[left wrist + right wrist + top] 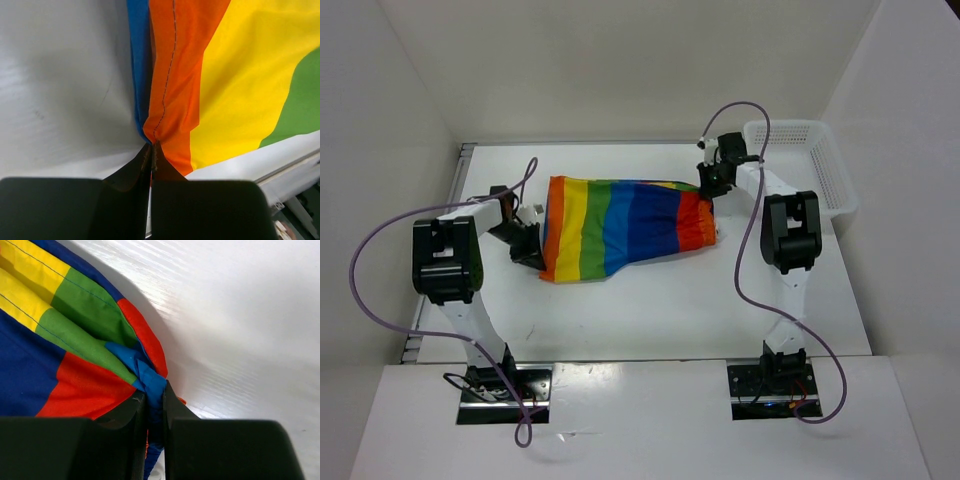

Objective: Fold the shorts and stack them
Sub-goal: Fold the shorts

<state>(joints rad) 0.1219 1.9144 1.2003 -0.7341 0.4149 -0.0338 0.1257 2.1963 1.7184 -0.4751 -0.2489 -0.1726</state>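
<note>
Shorts mid-tabletop, laid lengthwise left to right, between the two arms. Stripes from the left: orange, yellow, green, blue, then red at the right end. Cloth is narrower at the right end.

Left tool is at the left edge of the shorts, clenched on the orange hem. Left wrist view: tool has its jaws pinched together on a fold of orange cloth, with a blue layer just left of it. A dark stitch line runs up the orange stripe.

Right tool is at the far right corner, clamped on the cloth. Right wrist view: tool has a bunched blue fold gripped between the jaws, with red and green stripes fanning out to the left.

White mesh basket sits at the far right of the tabletop, apart from the shorts. Purple cable loops off each arm.
</note>
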